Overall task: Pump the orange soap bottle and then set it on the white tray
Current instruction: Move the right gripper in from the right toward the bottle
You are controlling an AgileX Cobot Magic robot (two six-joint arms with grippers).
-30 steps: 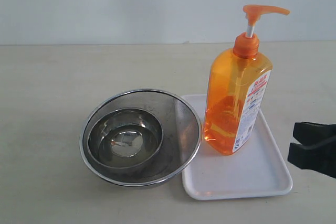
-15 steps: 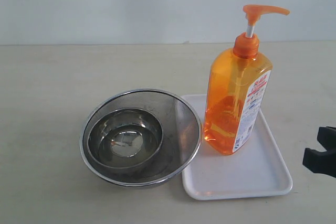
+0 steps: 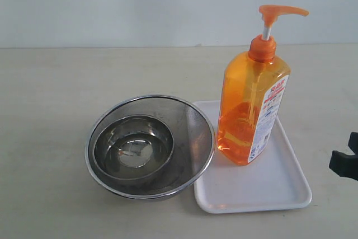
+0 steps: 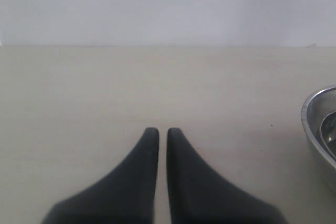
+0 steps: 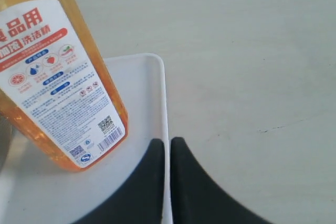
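The orange soap bottle (image 3: pixel 251 104) stands upright on the white tray (image 3: pixel 279 186), its pump head (image 3: pixel 279 10) raised on the white stem. In the right wrist view the bottle's label (image 5: pixel 55 85) fills the upper corner and the tray's rim (image 5: pixel 164 98) runs toward my right gripper (image 5: pixel 168 141). That gripper is shut and empty, and only a black part of it (image 3: pixel 347 160) shows at the right edge of the exterior view, apart from the tray. My left gripper (image 4: pixel 158 130) is shut over bare table, holding nothing.
Two nested round steel bowls (image 3: pixel 150 145) sit against the tray's left side; the outer bowl's rim (image 4: pixel 315 129) shows in the left wrist view. A pale wall rises behind the beige table (image 3: pixel 56 82).
My right gripper has drawn back to the right, away from the tray, until only a small part of it shows at the frame edge. Bottle, tray and bowls have not moved.
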